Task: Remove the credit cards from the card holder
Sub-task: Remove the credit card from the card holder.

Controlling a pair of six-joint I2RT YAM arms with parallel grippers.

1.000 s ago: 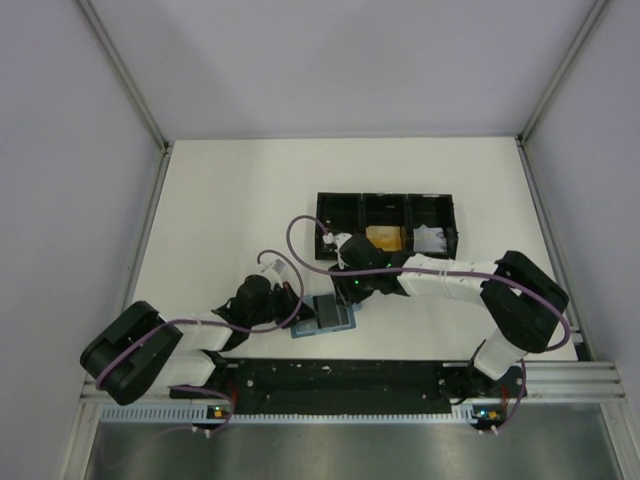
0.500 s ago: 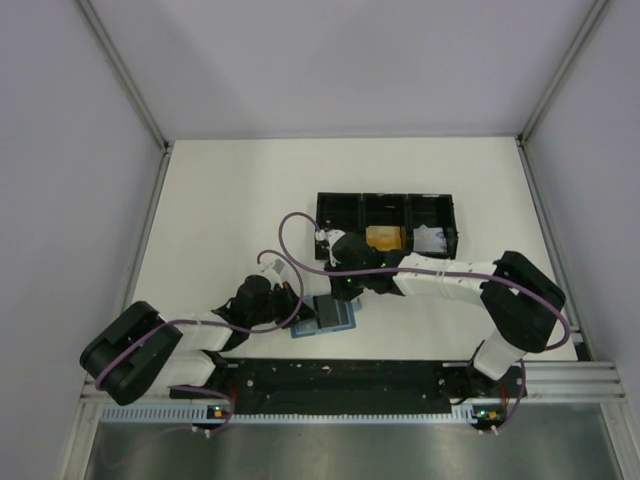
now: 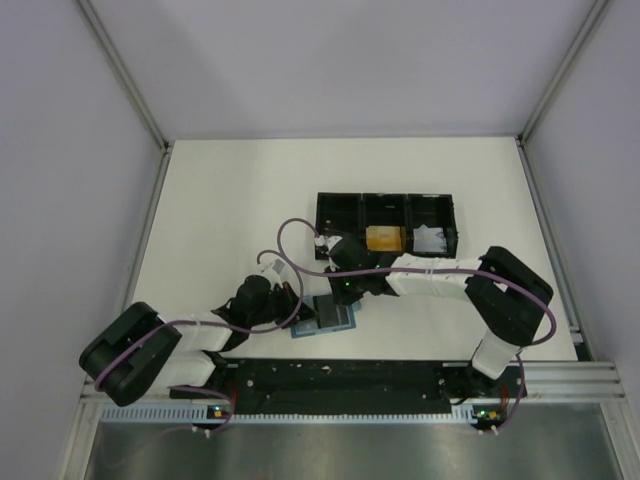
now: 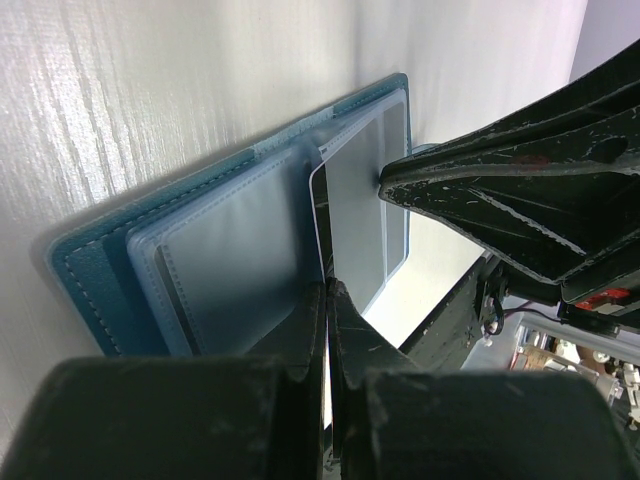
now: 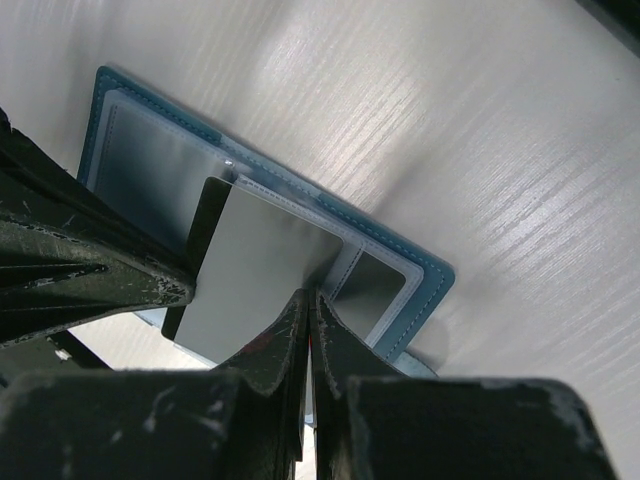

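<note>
My left gripper [image 4: 327,295] clamped on card holder [image 4: 230,250], near edge of table [image 3: 220,200], as anchor; right gripper [image 5: 308,300] closed on the holder's right pocket.

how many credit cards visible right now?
2. An orange card lies in the black tray's middle compartment. A dark card sticks out of the open card holder, at the left gripper's fingertips. More may be hidden in the slots.
</note>
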